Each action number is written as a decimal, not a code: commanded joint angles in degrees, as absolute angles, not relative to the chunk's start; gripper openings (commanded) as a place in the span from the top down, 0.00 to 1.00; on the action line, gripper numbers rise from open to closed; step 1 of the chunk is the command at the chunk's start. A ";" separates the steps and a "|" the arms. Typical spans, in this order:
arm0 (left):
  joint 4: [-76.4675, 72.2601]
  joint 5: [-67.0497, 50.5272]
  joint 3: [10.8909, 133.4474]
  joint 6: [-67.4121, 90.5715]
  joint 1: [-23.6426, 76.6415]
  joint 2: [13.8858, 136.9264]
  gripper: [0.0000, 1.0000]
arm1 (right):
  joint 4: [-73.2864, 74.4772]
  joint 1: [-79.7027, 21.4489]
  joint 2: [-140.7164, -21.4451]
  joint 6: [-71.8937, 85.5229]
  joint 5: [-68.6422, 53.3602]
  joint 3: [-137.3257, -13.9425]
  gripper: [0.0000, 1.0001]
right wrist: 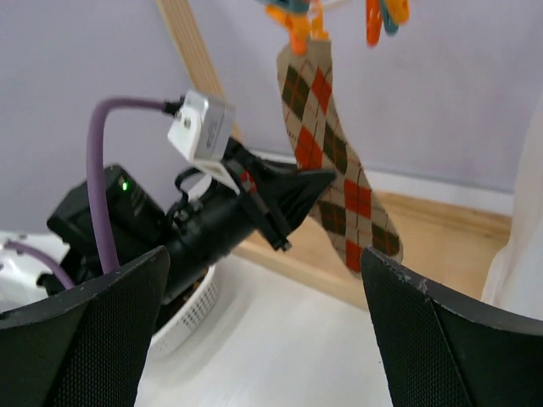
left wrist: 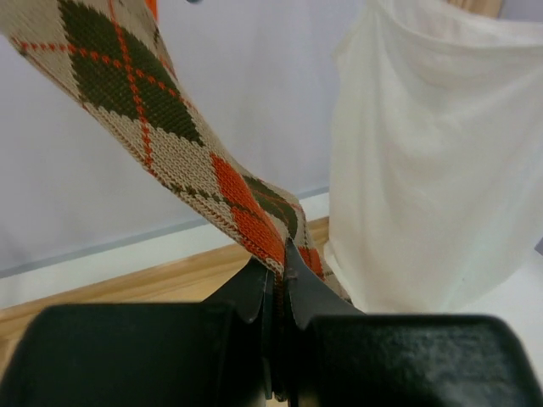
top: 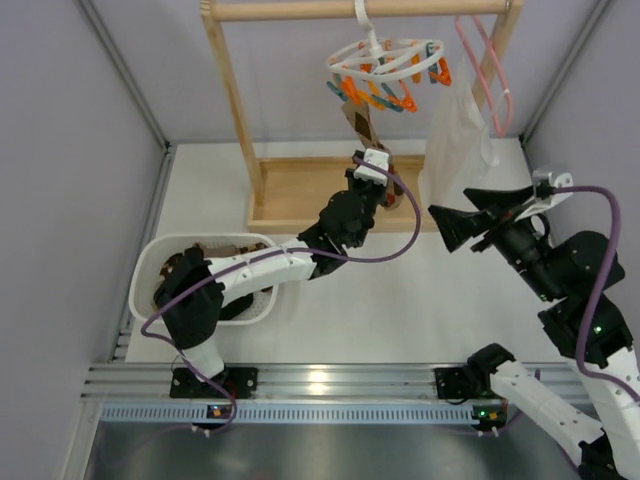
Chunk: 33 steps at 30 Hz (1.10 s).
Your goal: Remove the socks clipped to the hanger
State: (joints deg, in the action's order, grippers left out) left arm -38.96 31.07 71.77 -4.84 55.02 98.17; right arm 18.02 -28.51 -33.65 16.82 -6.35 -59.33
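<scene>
Grips the middle of the one hanging sock point(left wrist: 170, 144) with the left gripper point(left wrist: 278, 263), jaws pressed fully together on a narrow fold of the cloth. Holds the right gripper point(right wrist: 265, 271) wide open and empty, off to the right beside the white bag point(left wrist: 424, 153). Finds the sock clipped at its top by an orange clip point(right wrist: 297, 30) under the white ring hanger point(top: 385, 62), which hooks over the wooden rail point(top: 300, 10); shows other socks lying in the white basket point(top: 150, 262) at near left. Risks, first, a slip: judging by how little cloth sits between the jaws, may lose the sock under a firm tug and leave it dangling. Risks, second, dragging the whole hanger: with nothing steadying the ring, may swing or tilt it on a slanted pull, or lift its hook off the rail, rather than open the clip. Risks, third, brushing the white bag just beside the sock and catching it. Calls for a straight downward pull, probably, with a deeper bite.
</scene>
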 commanded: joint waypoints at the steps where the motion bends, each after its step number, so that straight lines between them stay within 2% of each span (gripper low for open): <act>1: -39.55 45.42 78.04 -13.52 58.26 99.57 1.00 | 24.96 -29.35 -37.86 13.89 -1.76 -70.01 0.10; 6: -39.55 55.53 85.06 -22.31 61.70 103.97 1.00 | 30.49 -29.27 -46.13 11.43 -0.70 -83.12 0.10; 12: -39.46 64.15 90.70 -27.69 59.95 108.99 1.00 | 37.26 -29.27 -57.64 10.28 -2.90 -96.41 0.13; 18: -39.46 64.77 85.26 -26.10 56.69 106.17 1.00 | 37.26 -29.27 -63.27 11.25 -6.85 -100.10 0.17; 23: -39.55 64.51 86.04 -27.33 57.65 108.10 1.00 | 37.70 -29.44 -69.60 12.57 -9.75 -107.04 0.24; 33: -39.55 63.28 97.81 -34.27 60.12 116.79 1.00 | 39.81 -31.81 -76.10 11.08 -8.62 -115.75 0.29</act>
State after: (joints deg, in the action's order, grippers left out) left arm -38.22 63.88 93.67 -30.65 59.48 114.72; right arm 38.72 -29.87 -74.78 11.97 -8.36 -112.49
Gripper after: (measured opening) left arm 0.038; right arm 0.710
